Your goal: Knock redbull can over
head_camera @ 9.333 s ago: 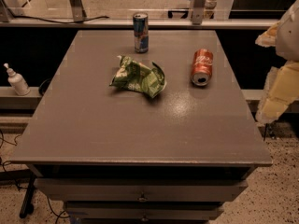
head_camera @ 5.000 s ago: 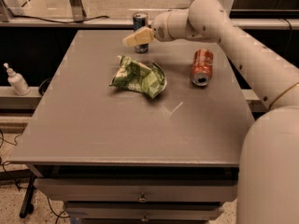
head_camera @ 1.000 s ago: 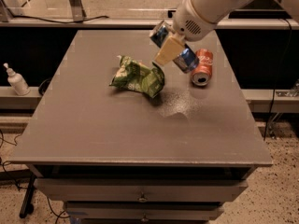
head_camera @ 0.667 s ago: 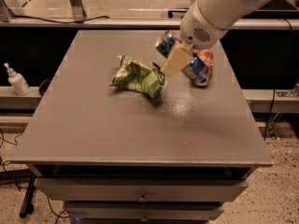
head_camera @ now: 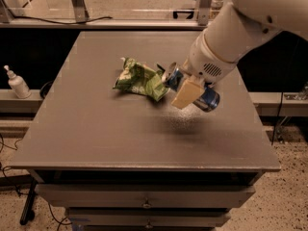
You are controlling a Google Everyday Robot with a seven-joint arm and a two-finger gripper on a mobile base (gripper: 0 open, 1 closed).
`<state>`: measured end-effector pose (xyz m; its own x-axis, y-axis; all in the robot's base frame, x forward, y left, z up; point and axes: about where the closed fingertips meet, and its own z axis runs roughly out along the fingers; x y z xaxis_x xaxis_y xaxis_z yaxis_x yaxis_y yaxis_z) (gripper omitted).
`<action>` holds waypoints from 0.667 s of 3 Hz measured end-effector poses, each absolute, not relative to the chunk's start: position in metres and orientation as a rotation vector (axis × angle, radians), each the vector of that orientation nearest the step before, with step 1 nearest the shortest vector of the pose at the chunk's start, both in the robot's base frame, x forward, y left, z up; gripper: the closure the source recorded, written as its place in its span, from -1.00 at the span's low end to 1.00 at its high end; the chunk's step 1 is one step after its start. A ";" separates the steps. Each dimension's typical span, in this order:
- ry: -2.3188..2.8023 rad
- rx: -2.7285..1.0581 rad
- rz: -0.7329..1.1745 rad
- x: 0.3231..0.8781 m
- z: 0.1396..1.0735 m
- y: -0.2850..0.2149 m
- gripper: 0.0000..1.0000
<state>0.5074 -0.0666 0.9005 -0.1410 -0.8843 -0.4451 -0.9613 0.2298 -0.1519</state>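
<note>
One can matters: our gripper [head_camera: 186, 88] is clamped around the redbull can [head_camera: 209, 100], holding it tipped nearly flat above the surface [head_camera: 96, 129], toward the right edge (beside the green bag [head_camera: 139, 78]). We should lower gently, then release so it lies sideways.

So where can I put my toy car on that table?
The front strip of the table, between its near edge and the chip bag, is bare. So are the left side and the far back. The middle-right is crowded: there the gripper holds the redbull can tilted, right beside the bag.
</note>
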 end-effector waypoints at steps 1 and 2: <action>2.047 -1.760 0.230 0.491 0.878 -0.064 1.00; 2.030 -1.783 0.210 0.494 0.867 -0.058 0.65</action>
